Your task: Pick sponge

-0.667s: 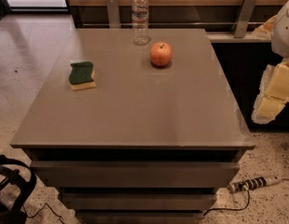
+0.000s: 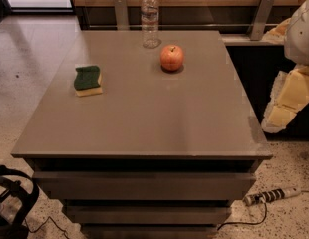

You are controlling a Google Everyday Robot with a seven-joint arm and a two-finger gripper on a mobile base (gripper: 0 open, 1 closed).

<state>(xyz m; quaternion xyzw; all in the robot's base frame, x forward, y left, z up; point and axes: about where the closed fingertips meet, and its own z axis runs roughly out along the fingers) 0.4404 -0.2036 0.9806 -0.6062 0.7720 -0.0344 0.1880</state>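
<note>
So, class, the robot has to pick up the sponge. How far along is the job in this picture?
Done: nothing yet. The sponge lies flat on the left side of the table, with nothing touching it.
In hand: the gripper hangs beyond the table's right edge, far from the sponge.
Left: the whole pick, meaning reaching across, grasping the sponge and lifting it.

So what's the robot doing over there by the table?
It's meant to pick up the sponge, but it hasn't reached it yet. The sponge lies flat on the left side of the table, green side up, with nothing touching it. The robot's gripper hangs off the table's right edge, far across from the sponge. An apple and a water bottle stand near the back.
</note>
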